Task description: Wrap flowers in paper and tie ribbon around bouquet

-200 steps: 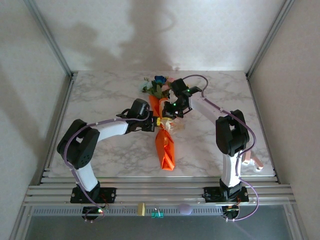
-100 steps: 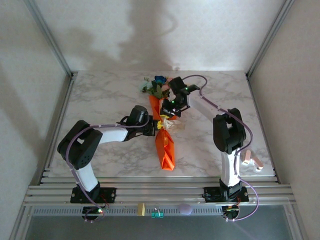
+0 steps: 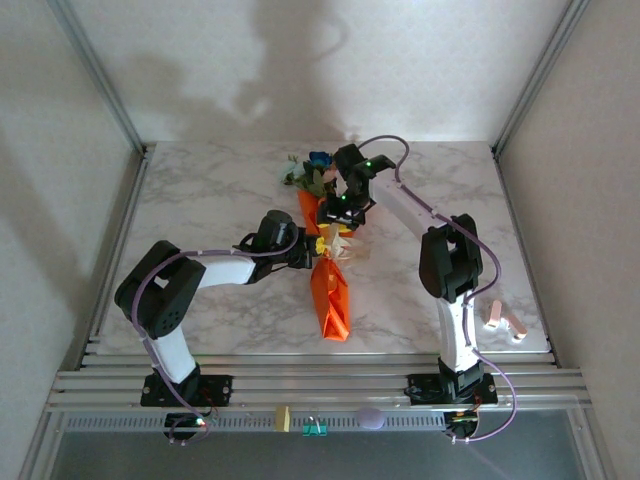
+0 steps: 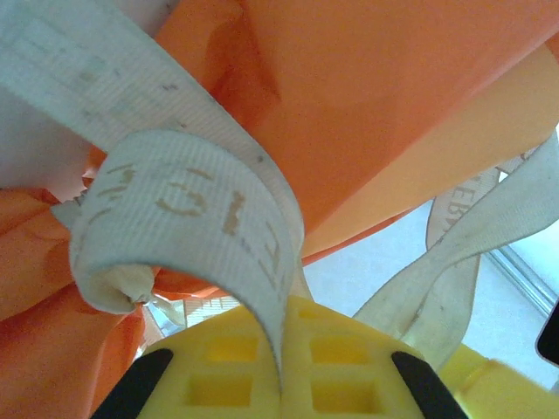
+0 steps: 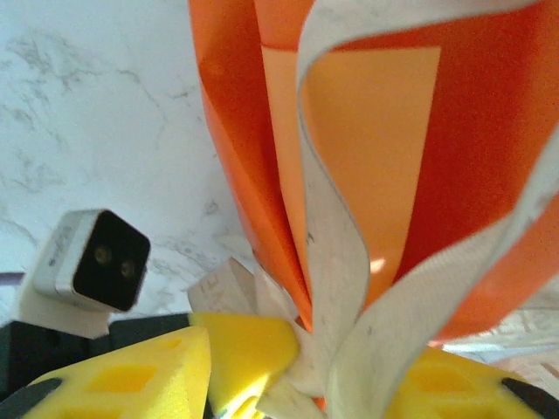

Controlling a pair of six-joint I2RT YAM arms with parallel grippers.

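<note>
The bouquet lies in the middle of the table: an orange paper [image 3: 330, 295] cone with the flowers [image 3: 316, 172] at its far end. The cream ribbon [image 3: 335, 244] is bunched at its middle. My left gripper [image 3: 306, 253] comes in from the left, shut on the ribbon. In the left wrist view a ribbon [image 4: 196, 205] loop runs down between the closed yellow fingers [image 4: 349, 371], with orange paper [image 4: 393, 78] behind. My right gripper [image 3: 344, 212] hovers over the cone just below the flowers. Its yellow fingers [image 5: 122, 384] stand apart, with loose ribbon [image 5: 336, 262] strands between them.
Two small pinkish pieces [image 3: 505, 321] lie near the table's right front corner. On the front rail sit a yellow block [image 3: 283, 417], a green clip [image 3: 317, 429] and a purple lump [image 3: 370, 417]. The left arm's camera [image 5: 87, 257] shows beside the cone in the right wrist view.
The right gripper's jaws have parted, letting go of the ribbon, and it has shifted slightly toward the flowers. The left gripper stays shut on the ribbon.
</note>
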